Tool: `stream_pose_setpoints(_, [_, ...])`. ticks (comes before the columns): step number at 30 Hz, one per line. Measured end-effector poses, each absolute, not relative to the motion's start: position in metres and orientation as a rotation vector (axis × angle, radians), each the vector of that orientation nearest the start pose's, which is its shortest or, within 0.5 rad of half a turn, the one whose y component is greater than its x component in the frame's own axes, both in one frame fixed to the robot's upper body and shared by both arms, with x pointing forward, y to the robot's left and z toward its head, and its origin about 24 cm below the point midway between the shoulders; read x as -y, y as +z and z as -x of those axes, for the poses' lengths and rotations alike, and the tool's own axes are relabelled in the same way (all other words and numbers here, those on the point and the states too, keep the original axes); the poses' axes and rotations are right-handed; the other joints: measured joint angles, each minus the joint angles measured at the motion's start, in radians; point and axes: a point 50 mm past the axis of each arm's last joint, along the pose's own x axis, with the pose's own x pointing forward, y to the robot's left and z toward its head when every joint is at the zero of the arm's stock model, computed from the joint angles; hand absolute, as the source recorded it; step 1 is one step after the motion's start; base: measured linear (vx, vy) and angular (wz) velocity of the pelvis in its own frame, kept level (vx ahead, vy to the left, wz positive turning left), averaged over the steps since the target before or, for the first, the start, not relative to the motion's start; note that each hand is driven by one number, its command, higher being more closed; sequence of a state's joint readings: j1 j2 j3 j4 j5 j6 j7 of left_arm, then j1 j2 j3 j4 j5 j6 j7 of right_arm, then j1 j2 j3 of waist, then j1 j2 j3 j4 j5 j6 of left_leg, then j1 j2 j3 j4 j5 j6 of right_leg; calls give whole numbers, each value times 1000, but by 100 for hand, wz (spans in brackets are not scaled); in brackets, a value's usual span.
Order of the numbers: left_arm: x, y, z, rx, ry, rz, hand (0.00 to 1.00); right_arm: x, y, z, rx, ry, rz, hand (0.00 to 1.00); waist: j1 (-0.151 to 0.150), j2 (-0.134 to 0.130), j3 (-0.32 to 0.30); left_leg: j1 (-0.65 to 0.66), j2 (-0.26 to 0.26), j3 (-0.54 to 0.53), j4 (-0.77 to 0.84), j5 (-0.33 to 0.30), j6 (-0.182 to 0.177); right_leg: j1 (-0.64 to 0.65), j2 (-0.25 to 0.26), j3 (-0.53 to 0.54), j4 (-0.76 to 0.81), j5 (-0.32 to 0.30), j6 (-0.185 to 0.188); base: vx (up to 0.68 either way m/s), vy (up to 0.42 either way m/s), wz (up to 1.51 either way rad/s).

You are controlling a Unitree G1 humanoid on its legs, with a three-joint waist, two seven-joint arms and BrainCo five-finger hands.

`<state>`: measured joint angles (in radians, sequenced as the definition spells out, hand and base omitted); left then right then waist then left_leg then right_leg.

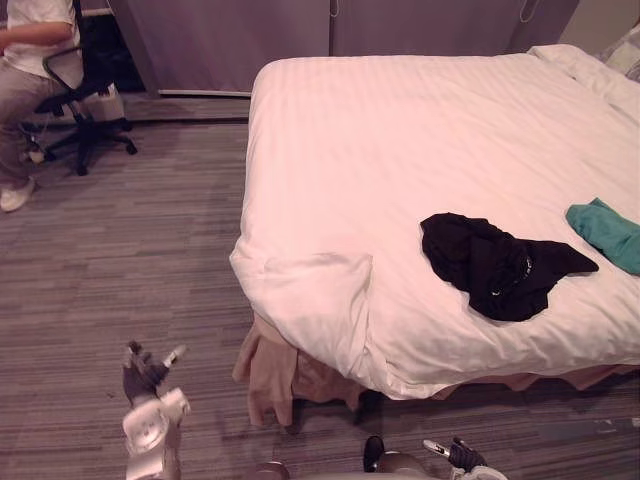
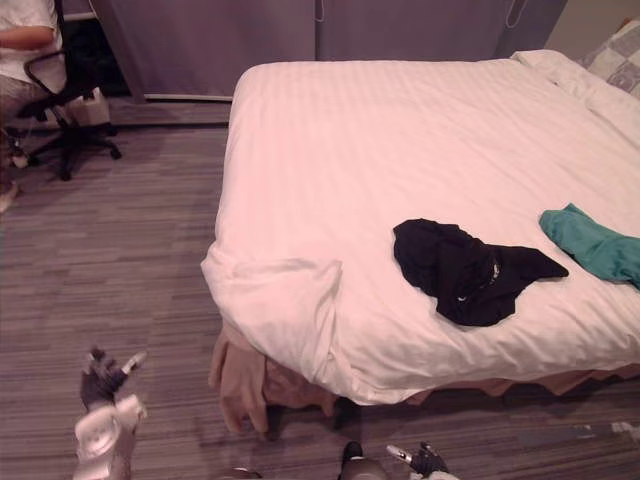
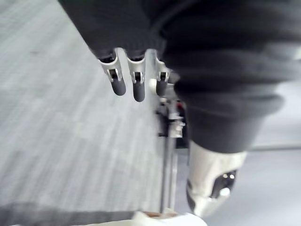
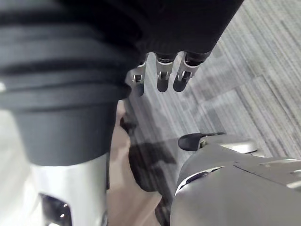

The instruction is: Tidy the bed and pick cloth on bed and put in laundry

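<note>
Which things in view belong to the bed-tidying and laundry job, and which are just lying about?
Job: bed; black cloth; teal cloth, both lying on the bed.
Just about: office chair; seated person; grey cabinet.

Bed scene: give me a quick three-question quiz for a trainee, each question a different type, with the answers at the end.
1. True or false: the black garment lies crumpled on top of the bed.
2. Multiple choice: what lies on the bed to the robot's right of the black garment? A) a teal cloth B) a red towel C) a pair of shoes
3. Fill in: the left hand and the right hand, both open and holding nothing, hang low over the ___.

Key: 1 true; 2 A; 3 floor.
</note>
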<state>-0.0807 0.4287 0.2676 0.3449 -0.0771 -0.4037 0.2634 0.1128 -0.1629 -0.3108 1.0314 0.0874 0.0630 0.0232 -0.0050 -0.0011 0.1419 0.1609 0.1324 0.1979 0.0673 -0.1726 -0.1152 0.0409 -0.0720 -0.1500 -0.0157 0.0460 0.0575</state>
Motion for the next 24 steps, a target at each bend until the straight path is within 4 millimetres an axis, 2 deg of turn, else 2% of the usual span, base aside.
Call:
stream_pose_setpoints(2, [-299, 100, -263, 347, 412, -382, 0, 252, -155, -64, -1156, -433, -107, 0, -15, 0, 0, 7, -11, 14, -5, 0, 1, 18, -6, 8, -35, 19, 7, 10, 59, -17])
stream_pose_setpoints(3, [-287, 110, -271, 384, 327, -404, 0, 252, -157, -56, -1175, -438, -108, 0, -22, 4, -2, 20, -16, 29, -15, 0, 1, 29, -7, 17, -53, 28, 10, 10, 63, -16])
stream_pose_setpoints(4, [-282, 113, -274, 397, 293, -410, 0, 252, -157, -52, -1183, -439, -108, 0, -25, 4, -8, 20, -18, 37, -16, 0, 1, 29, -9, 21, -60, 32, 11, 14, 55, -19])
stream_pose_setpoints(6, [-250, 122, -289, 434, 102, -465, 0, 250, -158, -44, -1202, -440, -112, 0, -51, 10, -10, 19, -21, 59, -17, 0, 1, 25, -13, 29, -64, 36, 13, 5, 39, -12])
stream_pose_setpoints(7, [-242, 121, -292, 432, 57, -484, 0, 250, -159, -43, -1206, -439, -113, 0, -56, 11, -11, 19, -21, 66, -19, 0, 1, 23, -12, 32, -65, 36, 12, -3, 13, -17])
stream_pose_setpoints(10, [-195, 101, -302, 360, -211, -644, 0, 251, -157, -45, -1193, -438, -109, 0, -74, 30, -13, 16, -19, 112, -31, 0, 0, -7, -2, 73, -73, 50, 9, -5, -11, -38])
stream_pose_setpoints(12, [-181, 87, -305, 300, -308, -700, 0, 251, -157, -48, -1184, -437, -108, 0, -90, 38, -6, 17, -18, 123, -32, 0, 0, -13, 0, 83, -73, 53, 8, -12, -11, -20])
stream_pose_setpoints(14, [-164, 56, -303, 161, -444, -780, 0, 251, -157, -49, -1180, -435, -107, 0, -128, 48, -1, 19, -16, 148, -37, 0, 0, -26, 7, 102, -73, 55, 7, -16, -17, -28])
stream_pose_setpoints(17, [-151, 31, -301, 47, -493, -788, 0, 251, -157, -47, -1185, -440, -105, 0, -142, 51, 7, 18, -15, 172, -46, 0, -1, -45, 13, 126, -73, 61, 7, -20, -16, -26])
stream_pose_setpoints(18, [-147, 21, -299, 3, -510, -805, 100, 251, -157, -47, -1185, -440, -104, 0, -151, 51, 7, 19, -15, 174, -46, 0, -1, -49, 14, 128, -73, 61, 7, -14, -11, -7])
stream_pose_setpoints(20, [-139, 6, -297, -54, -546, -879, 100, 252, -156, -49, -1169, -442, -101, 0, -160, 53, 18, 19, -17, 179, -46, 0, -1, -53, 14, 133, -73, 63, 9, -21, -10, -6])
stream_pose_setpoints(22, [-133, 2, -298, -63, -566, -948, 100, 252, -155, -55, -1145, -442, -101, 0, -160, 55, 40, 17, -19, 185, -46, 0, -1, -59, 12, 140, -73, 67, 9, -49, -4, -13])
stream_pose_setpoints(24, [-136, 0, -301, -68, -525, -1047, 100, 254, -151, -72, -1053, -484, -169, 0, -159, 60, 65, 12, -21, 208, -46, 0, -1, -76, 14, 162, -73, 75, 9, -69, -9, -25])
